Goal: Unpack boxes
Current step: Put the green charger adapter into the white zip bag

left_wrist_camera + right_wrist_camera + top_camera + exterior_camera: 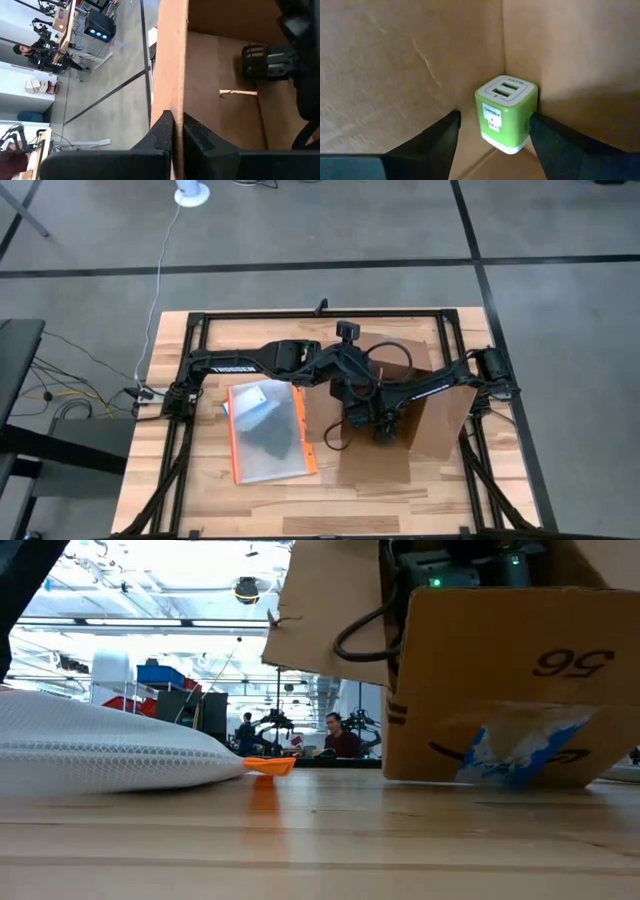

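Note:
The brown cardboard box [440, 415] stands open at the table's middle right; the low view shows blue-and-white tape [520, 750] on its side. My left gripper [177, 122] is shut on an upright cardboard panel at the box's far side. My right gripper [492, 125] reaches down inside the box and is open. Its fingers stand on either side of a green two-port USB charger cube [506, 112] that sits in a bottom corner of the box. My left gripper pinches the free edge of the upright cardboard panel [172, 85] between its two fingers, one finger [200, 137] on the box's inner side and one outside. The panel stands edge-on between them. Whether my right gripper touches the charger, I cannot tell.
A clear pouch with an orange edge [268, 430] lies flat on the table left of the box, a dark item inside; the low view shows its white mesh [100, 750]. A black cable loop [360, 635] hangs by the box's raised flap. Bare wood lies toward the near edge.

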